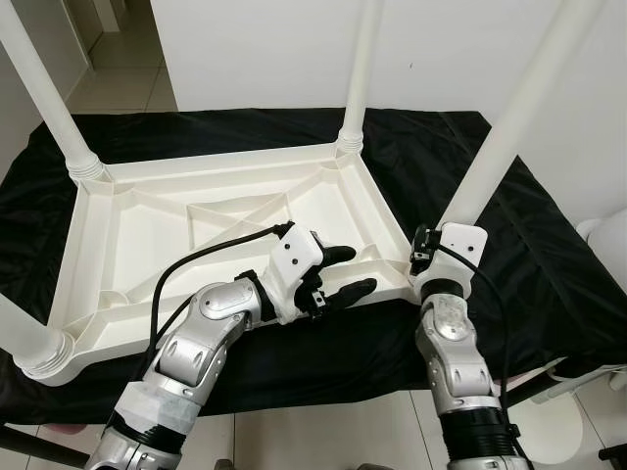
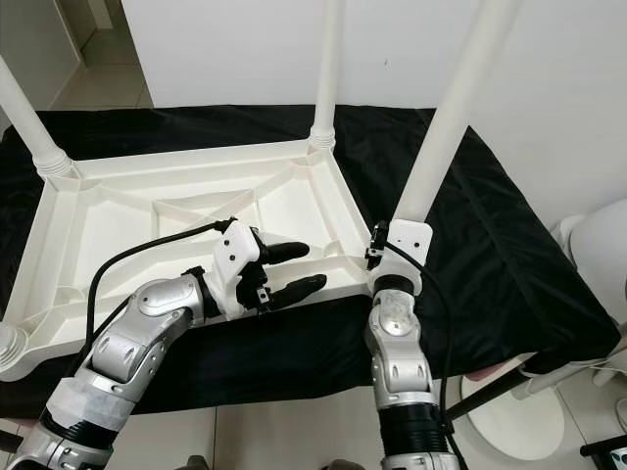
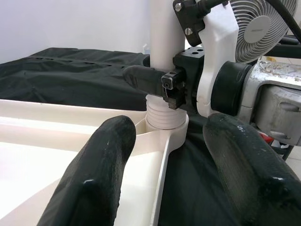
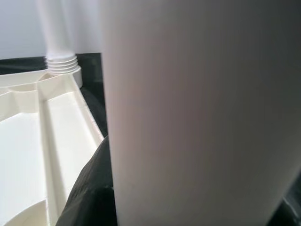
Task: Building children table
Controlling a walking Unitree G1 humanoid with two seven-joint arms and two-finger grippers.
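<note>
White table top (image 1: 196, 230), upside down on black cloth (image 1: 549, 255), legs pointing up. Near-right leg (image 1: 509, 127) stands in its corner socket, clamped low by right gripper (image 3: 164, 87). Left gripper (image 1: 343, 272), fingers spread wide, hovers over the near rim beside it.

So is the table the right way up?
No, upside down: the tabletop lies ribbed side up on the black cloth, legs pointing up.

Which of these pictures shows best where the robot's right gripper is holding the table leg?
The left wrist view: the right gripper clamps the near-right leg just above its threaded socket. The eye views show the wrist hiding its fingers at the leg's base. The right wrist view shows the leg as a close white blur.
</note>
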